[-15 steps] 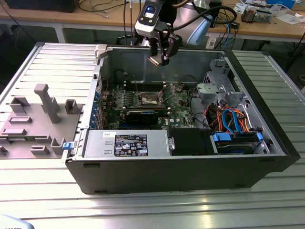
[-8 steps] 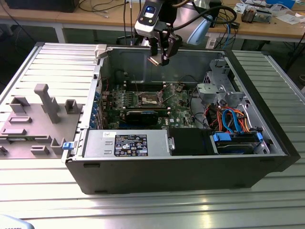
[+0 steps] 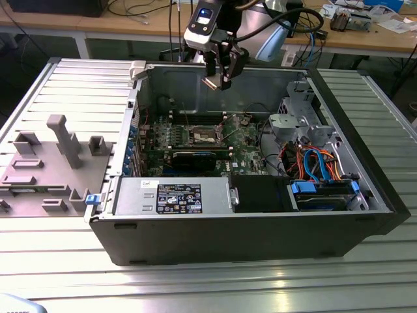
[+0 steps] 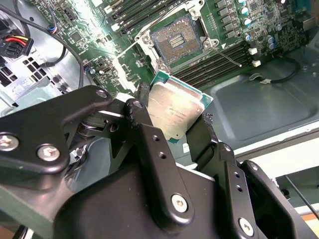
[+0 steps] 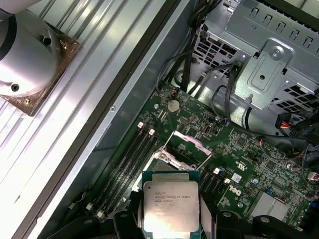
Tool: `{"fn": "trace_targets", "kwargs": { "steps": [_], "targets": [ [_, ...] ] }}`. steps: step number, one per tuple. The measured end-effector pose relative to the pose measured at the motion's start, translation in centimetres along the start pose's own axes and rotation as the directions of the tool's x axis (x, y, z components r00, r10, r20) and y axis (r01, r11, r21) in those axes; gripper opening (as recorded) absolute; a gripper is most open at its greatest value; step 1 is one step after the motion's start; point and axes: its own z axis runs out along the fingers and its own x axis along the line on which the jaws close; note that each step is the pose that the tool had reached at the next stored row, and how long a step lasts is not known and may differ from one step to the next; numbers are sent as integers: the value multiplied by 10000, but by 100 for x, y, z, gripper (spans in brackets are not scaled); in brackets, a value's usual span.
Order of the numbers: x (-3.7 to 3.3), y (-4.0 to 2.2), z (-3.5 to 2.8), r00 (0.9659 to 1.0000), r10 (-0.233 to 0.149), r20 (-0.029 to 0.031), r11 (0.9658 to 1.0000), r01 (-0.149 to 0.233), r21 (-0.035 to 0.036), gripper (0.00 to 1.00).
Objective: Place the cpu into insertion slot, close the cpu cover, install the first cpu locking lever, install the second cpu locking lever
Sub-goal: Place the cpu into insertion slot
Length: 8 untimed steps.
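**Jaws pinched on the cpu (image 4: 174, 112) above the uncovered insertion slot (image 4: 177, 42)**

The jaws of the black, bolted metal gripper (image 4: 174, 107) are pressed against two opposite edges of the cpu, a small flat square chip with a pale silvery-grey metal top and a green rim. The chip is gripped with its metal top facing the cameras in both wrist views (image 5: 171, 204).

In the exterior view, the chip is held in the air at the gripper's tip (image 3: 218, 79), well apart from the board below. The insertion slot, a small square socket with a dark contact field and a silvery metal rim, is seen uncovered in the second wrist view.

In the first wrist view, the cpu cover (image 5: 192, 142), a thin silvery metal frame, is raised at one edge of the socket.

The socket is flanked by long black memory slots (image 4: 219, 62) on the green motherboard (image 3: 244, 140). The board is mounted inside an open black computer case (image 3: 260, 241), which is laid on a ribbed metal table (image 3: 78, 85). A grey moulded fixture tray (image 3: 45, 176) lies on the table at the exterior view's left, just beside the case.
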Motion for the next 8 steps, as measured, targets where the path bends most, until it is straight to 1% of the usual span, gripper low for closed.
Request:
{"fn": "trace_targets", "kwargs": {
  "steps": [8],
  "targets": [
    [0,0,0,9999,101,9,9999,-101,-3,55]
  ]
}}
